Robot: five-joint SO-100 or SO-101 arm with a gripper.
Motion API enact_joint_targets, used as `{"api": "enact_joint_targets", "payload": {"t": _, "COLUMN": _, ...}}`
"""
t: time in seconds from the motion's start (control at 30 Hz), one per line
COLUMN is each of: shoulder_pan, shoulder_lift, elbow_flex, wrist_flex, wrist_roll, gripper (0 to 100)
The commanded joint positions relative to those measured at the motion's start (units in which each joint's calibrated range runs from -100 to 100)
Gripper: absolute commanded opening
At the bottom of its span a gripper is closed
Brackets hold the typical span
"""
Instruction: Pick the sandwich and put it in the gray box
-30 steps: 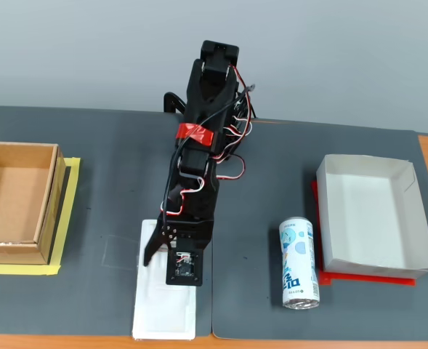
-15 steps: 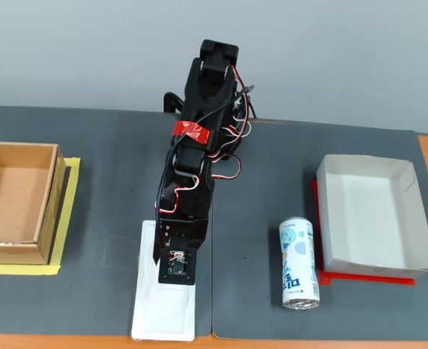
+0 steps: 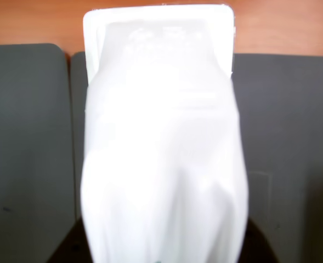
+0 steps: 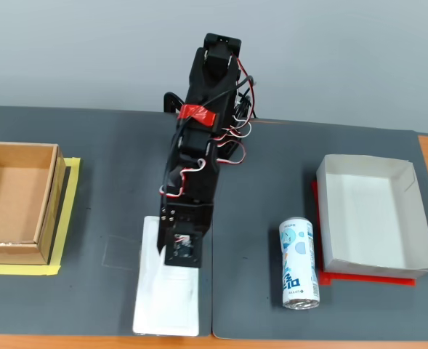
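The sandwich is a flat white wrapped packet held in my gripper just above the dark mat near the front edge in the fixed view. In the wrist view it fills the middle, blurred and very close. My gripper is closed on the packet's far end, with its fingertips hidden by the black head and the packet. Dark shapes show on both sides of the packet at the bottom of the wrist view. The gray box, a shallow pale tray on a red plate, stands empty at the right, well away from the gripper.
A blue-and-white drink can lies on the mat between the sandwich and the gray box. A brown cardboard box on yellow tape stands at the left. The wooden table edge runs along the front.
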Motion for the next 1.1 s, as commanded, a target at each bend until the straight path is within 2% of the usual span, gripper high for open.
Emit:
{"api": "enact_joint_targets", "payload": {"t": 0.0, "shoulder_pan": -1.5, "shoulder_lift": -5.9, "elbow_flex": -0.2, "wrist_flex": 0.2, "wrist_roll": -0.3, "gripper": 2}}
{"api": "enact_joint_targets", "payload": {"t": 0.43, "shoulder_pan": -13.1, "shoulder_lift": -15.7, "elbow_flex": -4.5, "wrist_flex": -0.5, "wrist_roll": -0.4, "gripper": 2}}
{"api": "enact_joint_targets", "payload": {"t": 0.9, "shoulder_pan": -29.8, "shoulder_lift": -17.8, "elbow_flex": -12.9, "wrist_flex": -0.8, "wrist_roll": -0.5, "gripper": 2}}
{"api": "enact_joint_targets", "payload": {"t": 1.07, "shoulder_pan": -34.6, "shoulder_lift": -17.8, "elbow_flex": -13.0, "wrist_flex": -6.6, "wrist_roll": -1.0, "gripper": 2}}
